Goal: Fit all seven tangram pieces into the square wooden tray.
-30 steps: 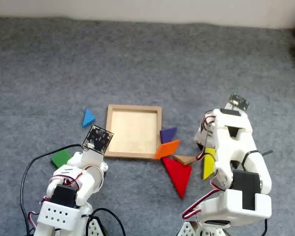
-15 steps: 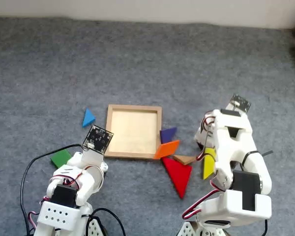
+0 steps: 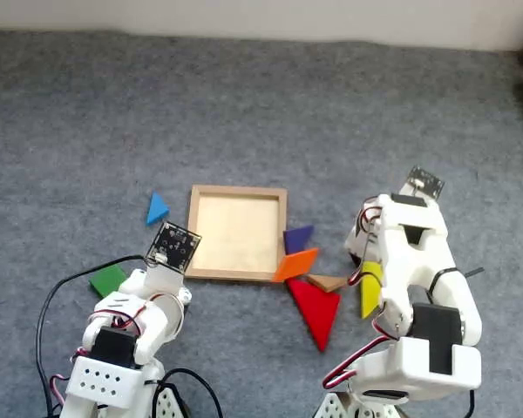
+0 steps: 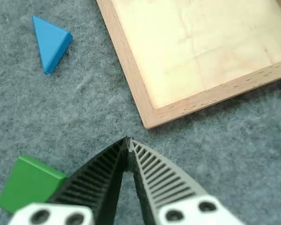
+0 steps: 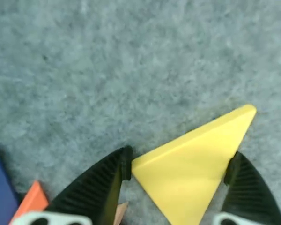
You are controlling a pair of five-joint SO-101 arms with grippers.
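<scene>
Thick yellow triangle point(image 5: 201, 145) flat on grey carpet point(image 5: 131, 56), right gripper point(image 5: 179, 159) spread wide astride it; left gripper point(image 4: 128, 143) closed, empty.

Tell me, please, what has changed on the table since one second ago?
Almost nothing. The right arm shifted very slightly away from the wooden tray; the right gripper stays open astride the yellow triangle, which has not moved. Nothing was taken or let go. The left gripper, shut, the tray and the other pieces kept their places.
</scene>
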